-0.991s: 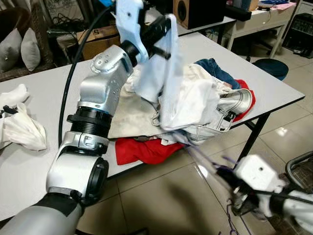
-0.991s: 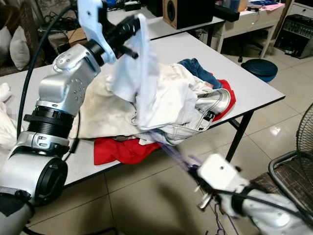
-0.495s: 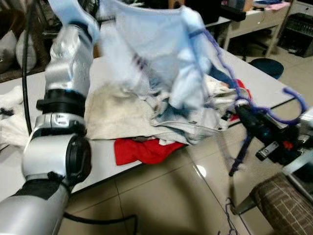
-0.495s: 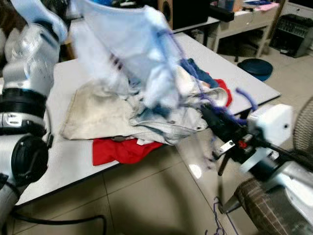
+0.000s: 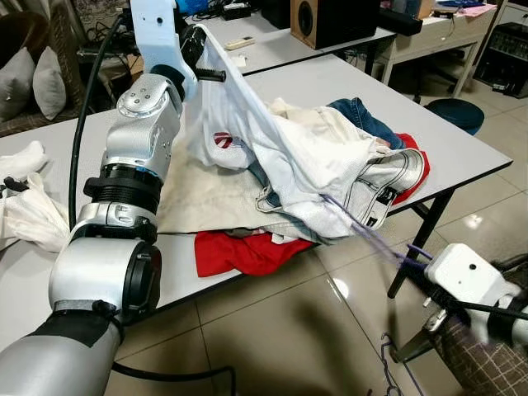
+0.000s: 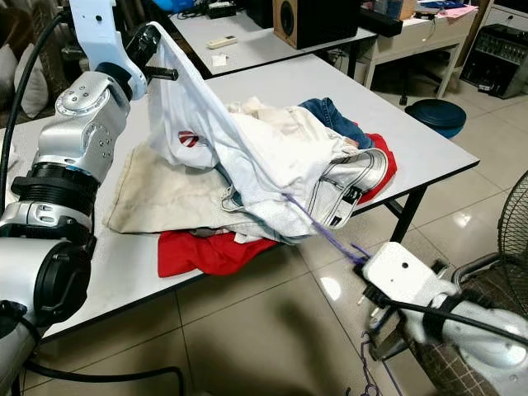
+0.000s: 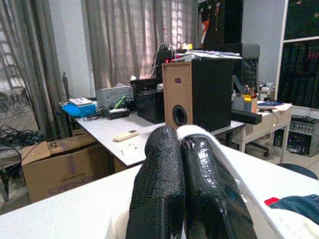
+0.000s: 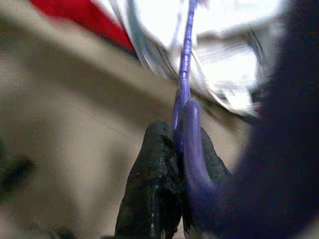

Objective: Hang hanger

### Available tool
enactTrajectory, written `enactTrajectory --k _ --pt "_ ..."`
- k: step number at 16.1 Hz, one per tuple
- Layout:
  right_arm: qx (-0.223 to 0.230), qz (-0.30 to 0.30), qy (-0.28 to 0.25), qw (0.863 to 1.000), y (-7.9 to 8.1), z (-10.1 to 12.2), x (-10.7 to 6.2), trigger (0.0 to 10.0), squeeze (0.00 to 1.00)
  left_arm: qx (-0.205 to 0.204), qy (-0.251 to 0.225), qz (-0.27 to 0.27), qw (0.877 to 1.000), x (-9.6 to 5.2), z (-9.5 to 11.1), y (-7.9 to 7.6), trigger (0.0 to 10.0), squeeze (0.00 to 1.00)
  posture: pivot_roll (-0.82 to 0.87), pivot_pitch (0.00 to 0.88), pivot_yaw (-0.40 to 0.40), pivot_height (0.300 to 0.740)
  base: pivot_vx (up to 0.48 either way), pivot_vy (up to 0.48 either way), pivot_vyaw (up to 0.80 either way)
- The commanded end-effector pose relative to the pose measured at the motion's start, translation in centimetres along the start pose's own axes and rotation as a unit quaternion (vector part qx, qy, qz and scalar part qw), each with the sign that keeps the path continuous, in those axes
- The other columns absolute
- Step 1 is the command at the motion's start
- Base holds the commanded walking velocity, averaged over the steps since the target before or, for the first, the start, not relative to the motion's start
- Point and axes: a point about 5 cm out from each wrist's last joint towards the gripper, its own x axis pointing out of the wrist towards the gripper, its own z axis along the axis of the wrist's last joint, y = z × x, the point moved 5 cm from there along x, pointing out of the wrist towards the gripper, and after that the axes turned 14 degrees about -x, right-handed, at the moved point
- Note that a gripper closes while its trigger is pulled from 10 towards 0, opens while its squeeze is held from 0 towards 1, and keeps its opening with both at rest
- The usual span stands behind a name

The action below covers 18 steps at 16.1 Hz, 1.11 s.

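The left gripper (image 7: pixel 182 149), raised over the surface (image 5: pixel 462 140), is clenched on a white shirt (image 5: pixel 272 148) stretched above the clothes pile (image 5: pixel 247 206). The right gripper (image 8: pixel 172 149), low beside the surface, grasps the purple hanger (image 6: pixel 322 229), whose far end reaches into the shirt.

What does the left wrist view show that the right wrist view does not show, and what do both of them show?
Left wrist view: the left gripper shut on the white shirt, with a speaker and a cardboard box behind. Right wrist view: the right gripper shut on the purple hanger, and a red garment. Both share black fingers pressed together and white cloth.
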Motion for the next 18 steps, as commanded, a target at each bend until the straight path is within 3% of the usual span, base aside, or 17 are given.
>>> enactTrajectory --k 1,2,3,5,8,10,11,12,13,14,15,16,17,18 --pt "-0.003 0.005 -0.072 0.997 -0.1 2.9 -0.6 10.0 0.0 0.01 -0.016 -0.005 1.0 0.2 1.3 -0.1 0.0 0.0 -0.13 0.0 0.131 0.74 0.0 0.0 0.0" --pt "0.025 -0.016 -0.121 0.992 -0.8 4.5 -0.9 10.0 0.0 0.01 -0.016 -0.005 1.0 0.3 1.3 -0.1 0.0 0.0 -0.13 0.0 0.132 0.74 0.0 0.0 0.0" --pt "0.067 -0.042 -0.199 0.977 -2.0 6.8 -1.6 10.0 0.0 0.009 -0.014 -0.005 1.0 0.2 1.1 -0.1 0.0 0.0 -0.13 0.0 0.135 0.74 0.0 0.0 0.0" --pt "0.085 -0.037 -0.262 0.961 -2.5 8.8 -2.7 10.0 0.0 0.009 -0.009 -0.005 1.0 0.2 0.9 -0.1 0.0 0.0 -0.13 0.0 0.138 0.74 0.0 0.0 0.0" --pt "0.085 -0.029 -0.253 0.963 -2.3 8.4 -2.9 10.0 0.0 0.009 -0.007 -0.008 1.0 0.3 0.8 -0.2 0.0 0.0 -0.13 0.0 0.138 0.74 0.0 0.0 0.0" --pt "0.109 -0.039 -0.244 0.963 -2.7 7.9 -2.8 10.0 0.0 0.011 -0.007 -0.01 1.0 0.3 0.7 -0.3 0.0 0.0 -0.14 0.0 0.137 0.74 0.0 0.0 0.0" --pt "0.133 -0.048 -0.171 0.975 -2.9 5.4 -1.9 10.0 0.0 0.013 -0.007 -0.011 1.0 0.3 0.7 -0.3 0.0 0.0 -0.13 0.0 0.137 0.74 0.0 0.0 0.0" --pt "0.076 -0.045 -0.029 0.996 -2.3 1.2 -0.9 10.0 0.0 0.016 -0.005 -0.012 1.0 0.3 0.7 -0.3 0.0 0.0 -0.14 0.0 0.138 0.74 0.0 0.0 0.0" --pt "0.024 -0.01 0.065 0.998 -1.1 -2.1 -1.2 10.0 0.0 0.02 -0.004 -0.014 1.0 0.3 0.6 -0.4 0.0 0.0 -0.13 0.0 0.135 0.74 0.0 0.0 0.0" --pt "0.111 -0.027 -0.028 0.993 -1.5 0.5 -1.3 10.0 0.0 0.022 -0.004 -0.014 1.0 0.3 0.6 -0.4 0.0 0.0 -0.13 0.0 0.135 0.74 0.0 0.0 0.0" --pt "0.056 -0.018 0.027 0.998 -1.5 -0.4 -1.7 10.0 0.0 0.024 -0.004 -0.013 1.0 0.3 0.6 -0.3 0.0 0.0 -0.14 0.0 0.138 0.74 0.0 0.0 0.0" --pt "0.047 -0.017 -0.009 0.999 -1.7 0.9 -2.0 10.0 0.0 0.025 -0.005 -0.011 1.0 0.3 0.7 -0.2 0.0 0.0 -0.13 0.0 0.14 0.74 0.0 0.0 0.0" --pt "0.082 -0.032 -0.069 0.994 -2.3 2.6 -2.1 10.0 0.0 0.025 -0.005 -0.011 1.0 0.2 0.7 -0.2 0.0 0.0 -0.13 0.0 0.14 0.74 0.0 0.0 0.0" --pt "0.154 -0.068 -0.179 0.969 -4.0 5.3 -3.2 10.0 0.0 0.026 -0.006 -0.01 1.0 0.3 0.7 -0.2 0.0 0.0 -0.14 0.0 0.143 0.74 0.0 0.0 0.0"
